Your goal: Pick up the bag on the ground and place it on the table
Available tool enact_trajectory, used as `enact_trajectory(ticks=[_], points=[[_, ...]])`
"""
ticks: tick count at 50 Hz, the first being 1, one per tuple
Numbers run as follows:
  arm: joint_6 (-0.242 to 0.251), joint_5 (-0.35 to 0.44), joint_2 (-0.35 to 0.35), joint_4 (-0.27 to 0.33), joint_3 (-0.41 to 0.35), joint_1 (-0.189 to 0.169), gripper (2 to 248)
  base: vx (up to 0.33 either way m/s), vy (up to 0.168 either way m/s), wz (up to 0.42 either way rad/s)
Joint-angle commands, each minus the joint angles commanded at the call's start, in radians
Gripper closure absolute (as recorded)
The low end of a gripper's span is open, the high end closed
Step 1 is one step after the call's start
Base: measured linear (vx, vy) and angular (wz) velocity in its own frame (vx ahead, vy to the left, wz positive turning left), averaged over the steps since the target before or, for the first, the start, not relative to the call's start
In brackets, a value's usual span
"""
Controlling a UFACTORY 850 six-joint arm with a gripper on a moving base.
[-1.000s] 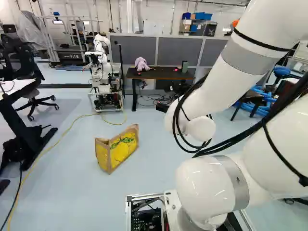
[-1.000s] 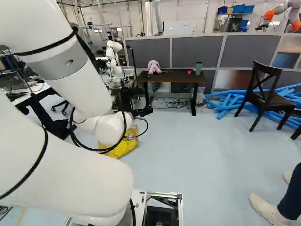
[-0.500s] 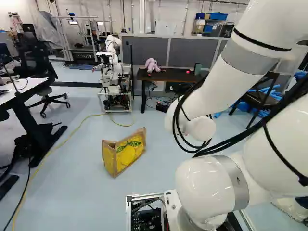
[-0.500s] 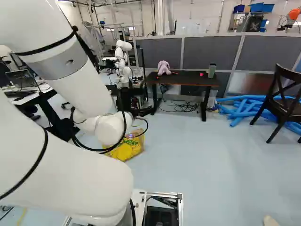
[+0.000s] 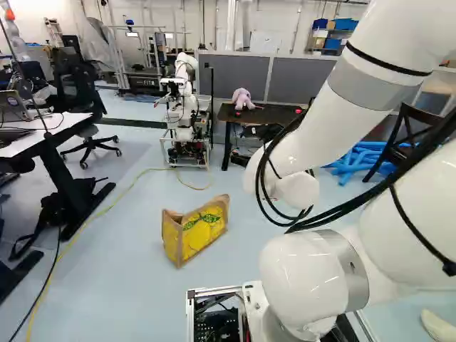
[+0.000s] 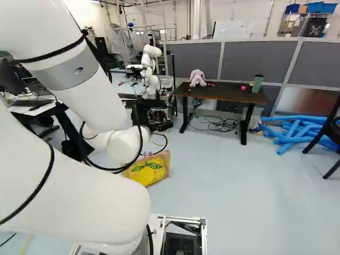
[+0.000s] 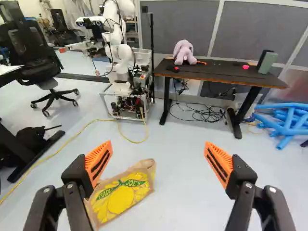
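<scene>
The base has moved, swinging left; the arm (image 5: 329, 92) is unchanged against its foot joint, presumably kept raised for clearance during the approach. Table (image 7: 211, 72): beyond the bag, the intended set-down spot. Bag (image 7: 120, 196): on the floor, this side of the table and left of its middle, still to be collected. Gripper (image 7: 158, 143): short of the table, 2 fingers wide apart, 0 items clamped, likely spread to admit the bag's edge. Plush toy (image 7: 184, 52): towards the table's left end.
</scene>
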State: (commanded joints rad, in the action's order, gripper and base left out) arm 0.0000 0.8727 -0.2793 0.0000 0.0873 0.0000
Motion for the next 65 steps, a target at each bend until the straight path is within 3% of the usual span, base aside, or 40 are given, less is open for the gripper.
enact_trajectory(ticks=[47, 65], points=[[0.000, 0.000, 0.000, 0.000, 0.000, 0.000, 3, 0.120, 0.053, 0.139], [0.000, 0.000, 0.060, 0.009, 0.052, -0.008, 3, -0.001, 0.000, 0.000]])
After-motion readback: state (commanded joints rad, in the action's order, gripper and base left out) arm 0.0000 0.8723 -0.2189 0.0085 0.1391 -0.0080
